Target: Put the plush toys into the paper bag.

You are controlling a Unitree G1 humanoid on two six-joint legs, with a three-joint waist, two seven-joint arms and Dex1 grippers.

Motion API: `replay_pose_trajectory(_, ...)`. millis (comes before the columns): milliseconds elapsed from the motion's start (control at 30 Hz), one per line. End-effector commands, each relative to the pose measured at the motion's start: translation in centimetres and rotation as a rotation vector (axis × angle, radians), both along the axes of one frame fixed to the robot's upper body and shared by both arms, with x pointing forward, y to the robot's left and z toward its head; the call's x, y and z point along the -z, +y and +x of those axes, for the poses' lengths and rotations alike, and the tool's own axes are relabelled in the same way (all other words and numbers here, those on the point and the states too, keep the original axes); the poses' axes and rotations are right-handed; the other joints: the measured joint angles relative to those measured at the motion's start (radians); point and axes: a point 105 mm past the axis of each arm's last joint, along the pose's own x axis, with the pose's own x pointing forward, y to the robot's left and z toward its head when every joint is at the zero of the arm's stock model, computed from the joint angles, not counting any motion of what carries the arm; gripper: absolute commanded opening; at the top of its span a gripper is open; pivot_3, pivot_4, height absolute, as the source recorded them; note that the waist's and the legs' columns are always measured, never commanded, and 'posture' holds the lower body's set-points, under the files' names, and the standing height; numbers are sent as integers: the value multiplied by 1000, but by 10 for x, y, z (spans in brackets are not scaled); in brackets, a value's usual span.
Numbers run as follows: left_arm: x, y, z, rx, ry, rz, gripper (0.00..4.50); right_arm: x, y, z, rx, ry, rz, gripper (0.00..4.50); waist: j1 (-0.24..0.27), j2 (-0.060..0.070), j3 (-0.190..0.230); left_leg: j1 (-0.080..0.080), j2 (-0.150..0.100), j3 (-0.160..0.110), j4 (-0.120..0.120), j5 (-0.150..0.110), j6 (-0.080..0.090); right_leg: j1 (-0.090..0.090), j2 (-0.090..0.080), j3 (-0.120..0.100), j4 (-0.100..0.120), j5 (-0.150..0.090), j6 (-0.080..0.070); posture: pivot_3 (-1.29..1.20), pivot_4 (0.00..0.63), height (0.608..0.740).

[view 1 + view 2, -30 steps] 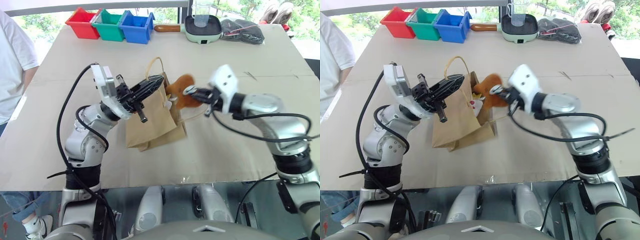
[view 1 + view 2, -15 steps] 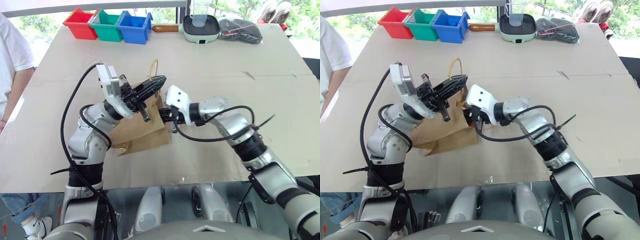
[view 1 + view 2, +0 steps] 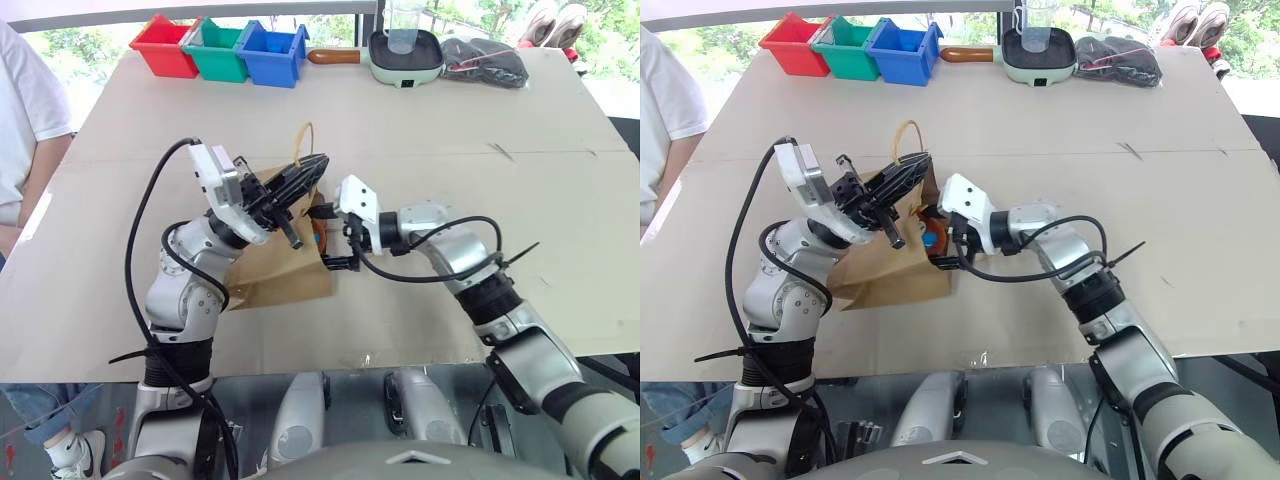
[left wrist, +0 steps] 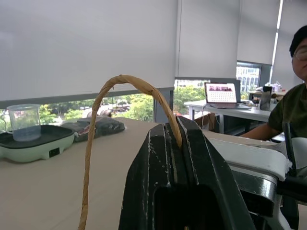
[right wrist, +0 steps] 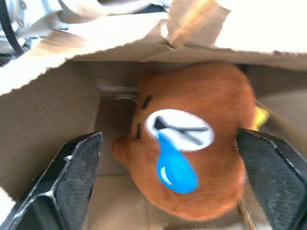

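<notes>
Office-like robot test room, large beige counter [image 3: 500, 120] by tall windows with drawn roller blinds [image 4: 86, 43]; a desk with an open laptop [image 4: 221, 93], a seated person [image 4: 288, 110], greenery and buildings outside

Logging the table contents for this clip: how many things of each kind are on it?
Plastic bins: 3 (red, green, blue)
Paper bag: 1
Plush toys visible: 1, brown one inside the bag
Pan with handle: 1
Clear cup: 1
Dark bundle: 1
Total: 8
</notes>
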Motion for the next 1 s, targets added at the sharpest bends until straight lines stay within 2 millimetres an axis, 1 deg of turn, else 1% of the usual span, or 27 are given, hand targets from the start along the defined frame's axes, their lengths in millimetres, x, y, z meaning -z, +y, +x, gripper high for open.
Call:
replay_pose_trajectory(33,-14,9,-8,18,-47,-63,0,-23,-41,3,191,-12,10,4435,8,0,0,-1,0,-1,0,0,0,0,0,0,0,0,0,0,150,740)
replay_pose_trajectory(233,-22,13,-10,56,-52,-108,0,-33,-94,-6,452,74,14,4435,11,0,0,0,0,0,0,0,0,0,1,1,0,0,0,0,150,740)
replay_pose_trajectory(300,-24,13,-10,61,-58,-117,0,-36,-103,-8,504,112,26,4435,11,0,0,0,0,1,0,0,0,0,1,1,0,0,0,0,150,740)
replay_pose_trajectory(333,-26,13,-11,64,-64,-118,0,-36,-108,-9,538,149,38,4435,11,0,0,0,0,1,0,0,0,0,1,1,0,0,0,0,150,740)
replay_pose_trajectory(400,-33,12,-12,82,-80,-125,0,-23,-119,-4,668,322,73,4435,13,-1,0,0,0,1,0,0,0,0,1,1,-1,0,0,0,150,740)
replay_pose_trajectory(467,-36,11,-16,106,-82,-123,0,-8,-116,3,744,484,129,4435,11,-1,-1,0,0,0,0,0,0,0,1,1,-1,0,0,0,150,740)
replay_pose_trajectory(567,-34,8,-22,135,-67,-102,0,-1,-104,15,786,592,188,4435,3,0,0,0,0,1,-1,0,0,0,2,2,0,0,0,0,150,740)
replay_pose_trajectory(633,-34,9,-25,140,-64,-98,0,0,-99,28,821,643,241,4435,-1,1,0,0,0,1,-1,0,0,-1,1,2,0,0,0,0,150,740)
replay_pose_trajectory(733,-34,11,-31,144,-56,-87,0,0,-84,52,829,689,300,4435,-7,1,0,0,0,1,-1,0,0,0,1,2,0,0,0,0,150,740)
replay_pose_trajectory(800,-31,10,-35,142,-49,-73,0,-9,-71,62,762,738,390,4435,-8,1,0,0,0,1,-1,0,0,0,1,1,0,0,0,0,150,740)
replay_pose_trajectory(867,-30,10,-37,138,-45,-69,0,-15,-65,66,711,749,440,4435,-7,1,0,0,0,1,-2,0,0,0,1,1,-1,0,0,0,150,740)
replay_pose_trajectory(900,-31,11,-38,129,-45,-70,0,-17,-60,64,666,755,448,3911,-6,1,0,0,0,1,-2,0,0,-1,1,1,-1,0,0,0,150,740)
replay_pose_trajectory(933,-32,13,-39,117,-46,-71,0,-20,-57,62,626,752,458,3640,-7,1,0,-1,0,1,-2,0,0,0,1,1,-2,0,0,0,150,740)
replay_pose_trajectory(967,-32,15,-40,106,-47,-73,0,-23,-52,58,567,772,475,3190,-7,1,0,-1,0,1,-3,0,0,0,1,1,-2,0,0,0,150,740)
replay_pose_trajectory(1000,-32,16,-40,98,-47,-72,0,-27,-48,53,512,790,488,2628,-8,1,1,-1,0,1,-3,0,0,0,0,1,-2,0,0,0,150,740)
